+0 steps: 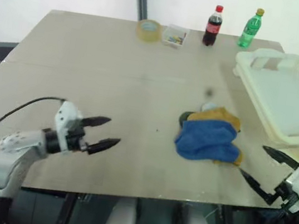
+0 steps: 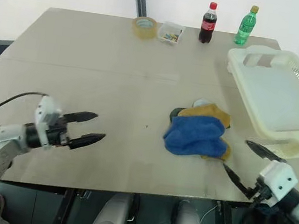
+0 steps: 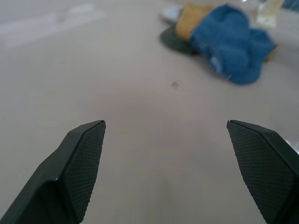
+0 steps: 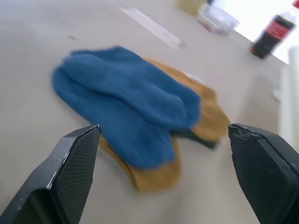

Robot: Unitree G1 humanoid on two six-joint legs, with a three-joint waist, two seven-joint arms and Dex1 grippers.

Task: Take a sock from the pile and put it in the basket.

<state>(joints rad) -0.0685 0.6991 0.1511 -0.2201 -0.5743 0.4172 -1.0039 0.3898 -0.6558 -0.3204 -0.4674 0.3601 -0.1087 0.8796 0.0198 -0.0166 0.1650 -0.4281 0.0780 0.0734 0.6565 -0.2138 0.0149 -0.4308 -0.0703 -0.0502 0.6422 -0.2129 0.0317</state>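
While one small heap of blue, mustard, grey and dark green socks (image 2: 196,135) lies on the beige tabletop (image 2: 116,73) near one cream slotted plastic basket (image 2: 286,99) | left gripper (image 2: 88,128) spread wide, empty, level | right gripper (image 2: 247,163) spread wide, empty, aimed at heap.

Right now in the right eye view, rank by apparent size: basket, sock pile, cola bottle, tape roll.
1. basket, clearly the largest
2. sock pile
3. cola bottle
4. tape roll

The cola bottle and tape roll cover similar areas, and both stand at the table's far edge, so ranks 3 and 4 are unsure.
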